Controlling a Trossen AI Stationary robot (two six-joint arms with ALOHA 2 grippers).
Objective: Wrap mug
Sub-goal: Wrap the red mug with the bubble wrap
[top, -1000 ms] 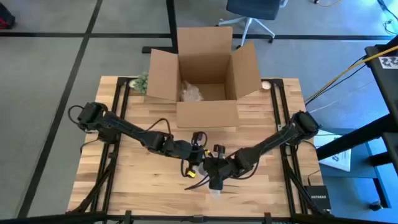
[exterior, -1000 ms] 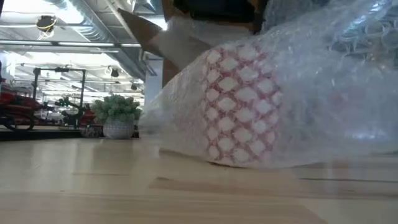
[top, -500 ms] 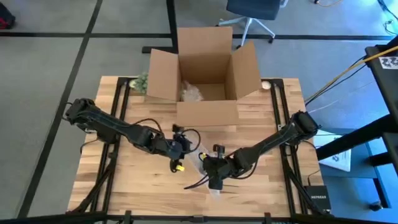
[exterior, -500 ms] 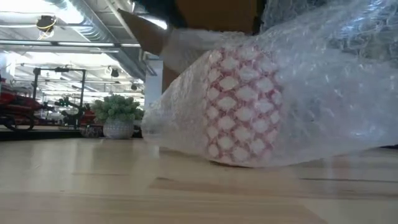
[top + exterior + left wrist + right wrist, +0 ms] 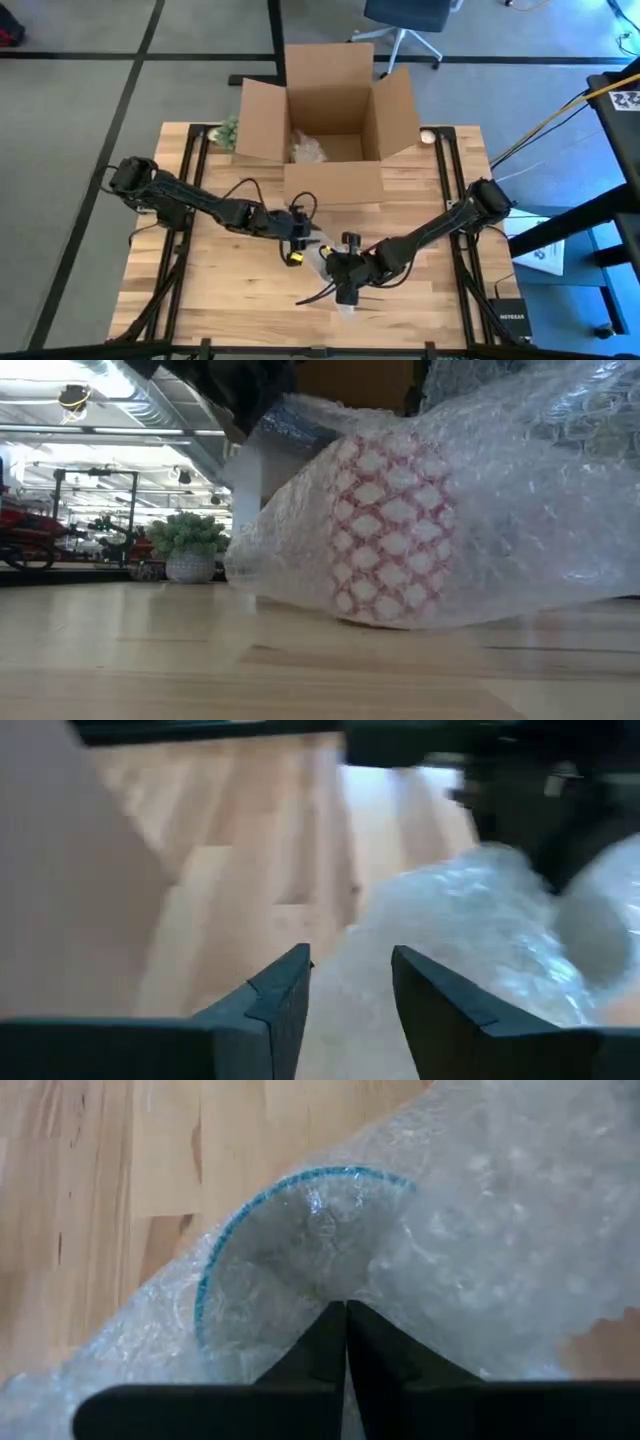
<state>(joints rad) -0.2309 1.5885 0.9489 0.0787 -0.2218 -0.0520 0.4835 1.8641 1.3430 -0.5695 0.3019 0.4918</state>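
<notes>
The mug, white with a red lattice band, stands upright on the table inside clear bubble wrap. Through the wrap, the right wrist view shows its blue rim. My right gripper is over the bundle near the table's front middle, shut on the wrap. My left gripper stands open just left of the bundle. The wrap's edge lies ahead of its fingertips, and nothing is between them. My right gripper has its two fingers closed together on the bubble wrap where it covers the mug's mouth, just inside the blue rim. The wrap puckers inward at the fingertips. The wrapped mug rests on the table.
An open cardboard box with some bubble wrap inside stands at the table's far middle. A small potted plant sits at its left. Bare wooden tabletop lies to the left and right of the bundle.
My left gripper has drawn away from the wrapped mug toward the table's left. It has then come part of the way back, a little farther from the near edge. The wrap's loose left end has shifted slightly. The right gripper and the mug have stayed in place.
</notes>
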